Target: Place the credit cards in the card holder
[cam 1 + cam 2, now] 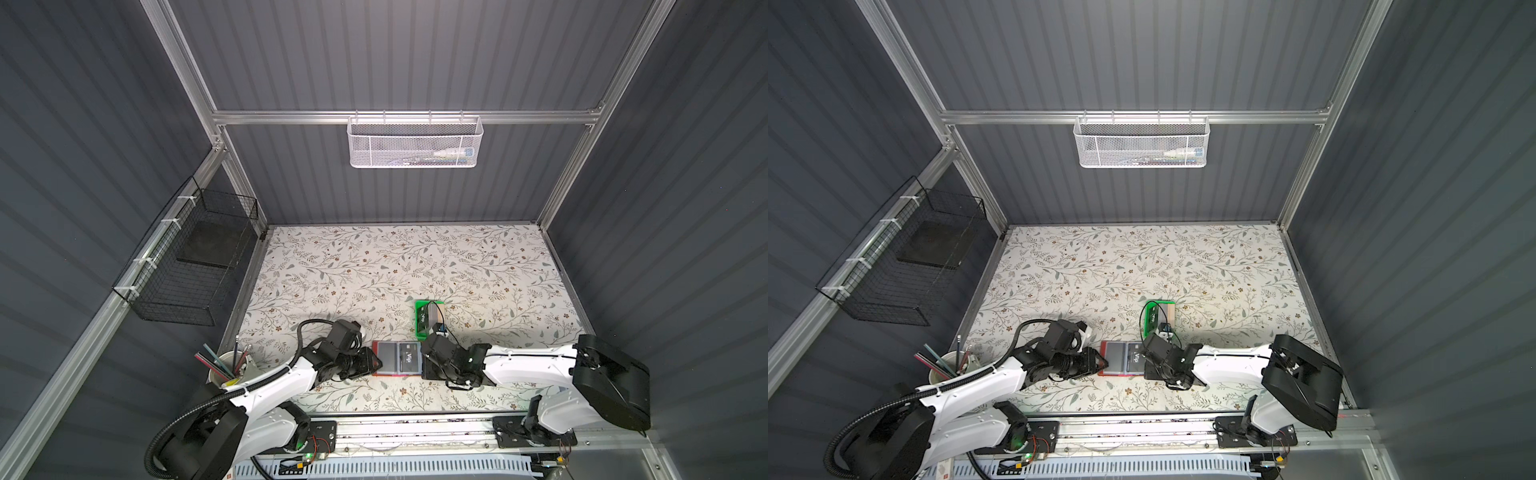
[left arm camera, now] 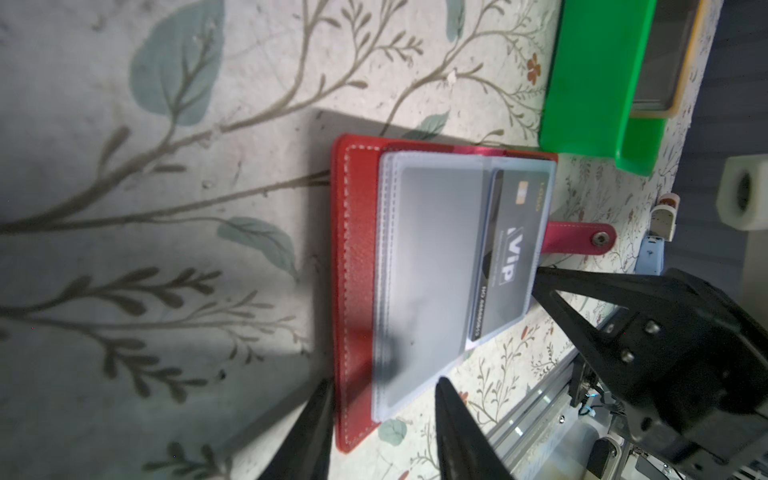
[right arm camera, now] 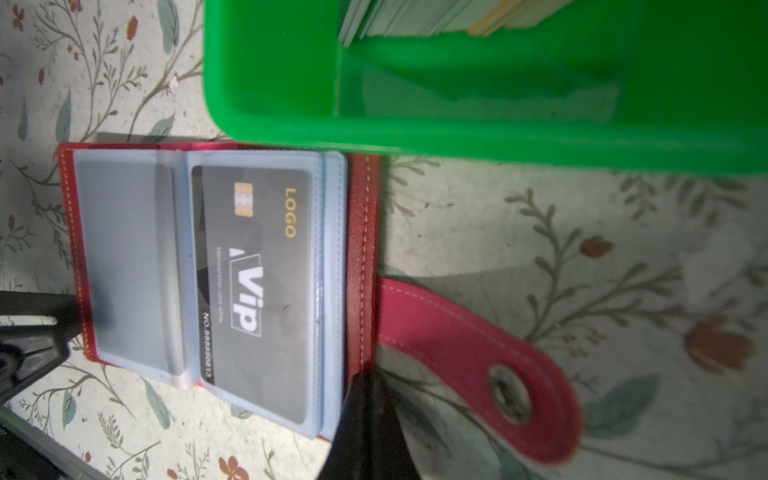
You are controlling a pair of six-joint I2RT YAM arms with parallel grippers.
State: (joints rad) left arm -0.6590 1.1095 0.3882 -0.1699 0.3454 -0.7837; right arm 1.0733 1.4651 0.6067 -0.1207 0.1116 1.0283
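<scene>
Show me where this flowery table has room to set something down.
The far half of the floral tabletop is bare, from the back wall to the green plastic tray. Right of that tray is free. The front is crowded: the open red booklet card holder lies between the left pincer and right pincer, a white pencil cup at the left edge.

I see dark grey ribbed walls [image 1: 395,54] on three sides, braced by an aluminium frame [image 1: 282,117]. A white mesh basket [image 1: 415,145] hangs on the back rail, a black wire basket [image 1: 187,274] on the left-hand wall. The desk [image 1: 374,266] wears a floral cover.
</scene>
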